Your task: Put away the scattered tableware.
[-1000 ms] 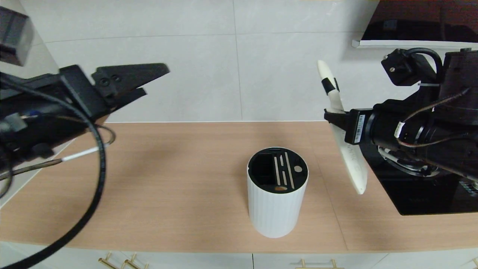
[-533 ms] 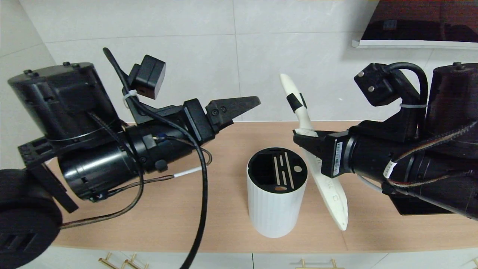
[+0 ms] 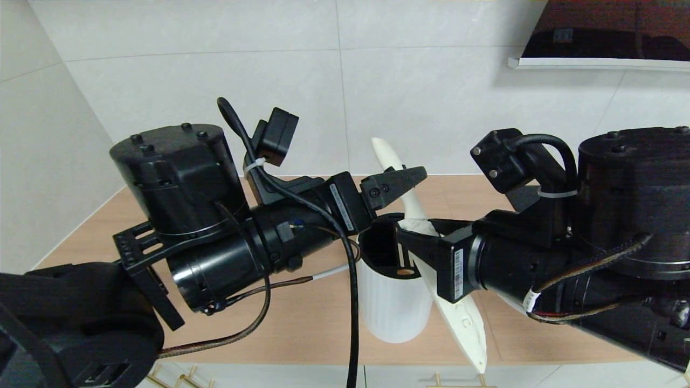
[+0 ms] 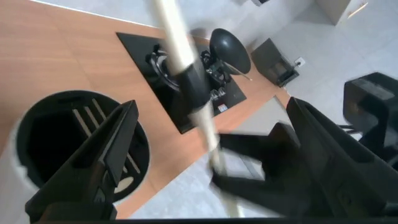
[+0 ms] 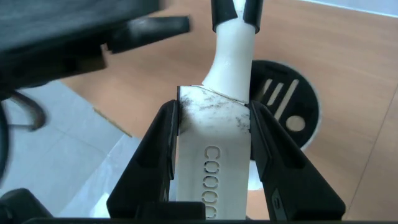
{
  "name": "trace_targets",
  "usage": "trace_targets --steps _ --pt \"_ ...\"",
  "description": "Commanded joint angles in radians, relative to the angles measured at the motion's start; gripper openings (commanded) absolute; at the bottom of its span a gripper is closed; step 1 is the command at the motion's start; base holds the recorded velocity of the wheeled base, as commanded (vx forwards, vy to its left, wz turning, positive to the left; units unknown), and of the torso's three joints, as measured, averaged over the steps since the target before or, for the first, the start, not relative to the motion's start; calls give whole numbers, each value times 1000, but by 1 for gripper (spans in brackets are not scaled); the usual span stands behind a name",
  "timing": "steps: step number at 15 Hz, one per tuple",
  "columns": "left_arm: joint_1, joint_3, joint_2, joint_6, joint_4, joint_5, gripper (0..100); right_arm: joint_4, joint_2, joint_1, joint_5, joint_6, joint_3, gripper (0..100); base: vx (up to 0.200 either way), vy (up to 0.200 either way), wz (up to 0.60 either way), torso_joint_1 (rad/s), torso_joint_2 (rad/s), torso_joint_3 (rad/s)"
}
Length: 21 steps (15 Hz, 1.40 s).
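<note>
My right gripper [image 3: 419, 235] is shut on a white knife in a white sheath, clamping it just below the handle. The handle slants up toward the wall and the blade hangs down past the counter's front. Directly under it stands a white ribbed utensil holder [image 3: 392, 310] with a black slotted top [image 4: 68, 143]. My left gripper [image 3: 396, 187] is open above the holder's rim. In the left wrist view the knife handle [image 4: 180, 56], with its black band, passes between the spread fingers [image 4: 102, 165] without touching them.
The holder stands on a wooden counter [image 3: 302, 318] against a tiled wall. A black hob [image 4: 180, 93] with a dark round utensil [image 4: 230, 50] lies to the right. A dark hood [image 3: 609, 37] hangs at the upper right.
Both arms have swung in toward the centre. The right gripper carried the knife left and lower, over the holder. The left gripper came from the far left up to the knife handle.
</note>
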Motion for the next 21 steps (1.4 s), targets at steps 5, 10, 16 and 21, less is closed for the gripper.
trace_targets --steps 5,10,16,21 --pt "-4 -4 40 0 -6 5 100 -2 13 36 -1 1 12 0 0 0 0 0 0 0" --pt "-4 -9 49 1 -6 22 0 -2 12 38 -1 1 17 0 0 0 0 0 0 0" --pt "3 -16 52 3 -4 22 0 -5 10 39 0 1 23 0 0 0 0 0 0 0" --pt "3 -19 49 3 -4 32 0 -8 9 39 0 1 27 0 0 0 0 0 0 0"
